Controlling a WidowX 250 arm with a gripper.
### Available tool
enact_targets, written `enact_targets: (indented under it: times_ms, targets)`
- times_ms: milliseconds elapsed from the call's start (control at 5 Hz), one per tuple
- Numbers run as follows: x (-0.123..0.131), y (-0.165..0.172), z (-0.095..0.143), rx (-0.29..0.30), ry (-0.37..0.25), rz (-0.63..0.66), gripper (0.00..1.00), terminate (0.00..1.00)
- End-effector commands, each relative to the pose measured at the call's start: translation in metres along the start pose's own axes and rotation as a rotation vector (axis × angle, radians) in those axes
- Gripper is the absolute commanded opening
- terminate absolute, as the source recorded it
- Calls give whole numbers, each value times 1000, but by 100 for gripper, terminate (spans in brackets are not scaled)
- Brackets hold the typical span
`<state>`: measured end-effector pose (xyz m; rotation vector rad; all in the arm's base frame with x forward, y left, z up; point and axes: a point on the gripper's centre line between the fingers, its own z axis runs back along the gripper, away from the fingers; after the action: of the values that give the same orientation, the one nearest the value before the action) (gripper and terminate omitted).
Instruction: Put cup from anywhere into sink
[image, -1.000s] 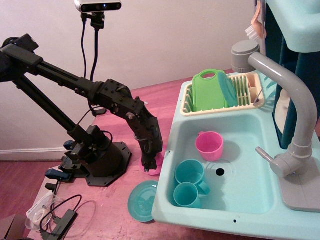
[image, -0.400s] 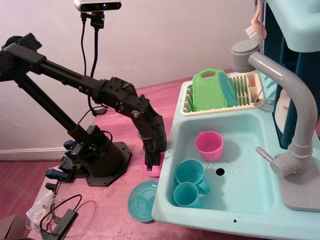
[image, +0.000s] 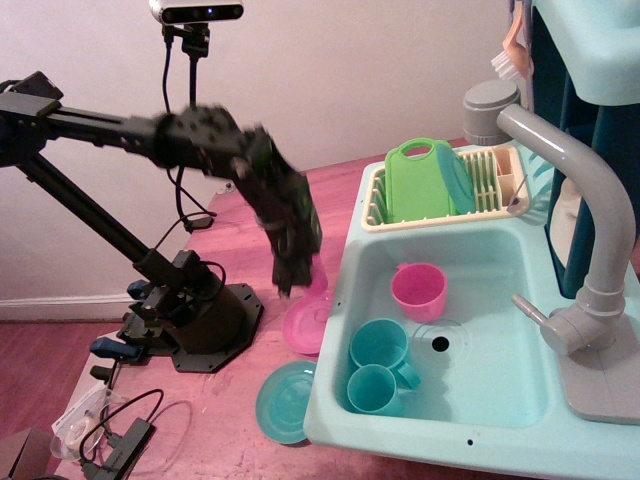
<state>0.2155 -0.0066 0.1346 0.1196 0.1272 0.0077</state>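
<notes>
My gripper (image: 298, 280) hangs blurred above the table, just left of the sink's left rim. A small pink cup (image: 320, 272) shows as a pink blur at its fingertips, lifted off the table, and the fingers look shut on it. The mint-turquoise sink (image: 500, 420) fills the right side, with a black drain hole (image: 440, 344) and a tall grey faucet (image: 590, 220). A twin pink cup (image: 418, 291) stands inside the basin.
A flat pink saucer (image: 305, 325) lies bare on the table below the gripper. Two teal cups (image: 380, 345) (image: 372, 390) sit in the basin's front left. A teal plate (image: 283, 402) lies by the sink's corner. A cream dish rack (image: 490, 185) holds a green board (image: 415, 180). The arm's black base (image: 200, 315) is at left.
The gripper has risen from the pink saucer and swung slightly up and left, taking the pink cup with it. The saucer now lies uncovered.
</notes>
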Motion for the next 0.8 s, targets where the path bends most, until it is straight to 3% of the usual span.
enact_targets:
  times_ms: [0,200,600]
  targets:
    - [31,13,54,33,-118,-9,0,0]
    - [81,-2,58,23,-190,-75,0,0]
    - [170,-32,57,-6,-253,-153,0,0]
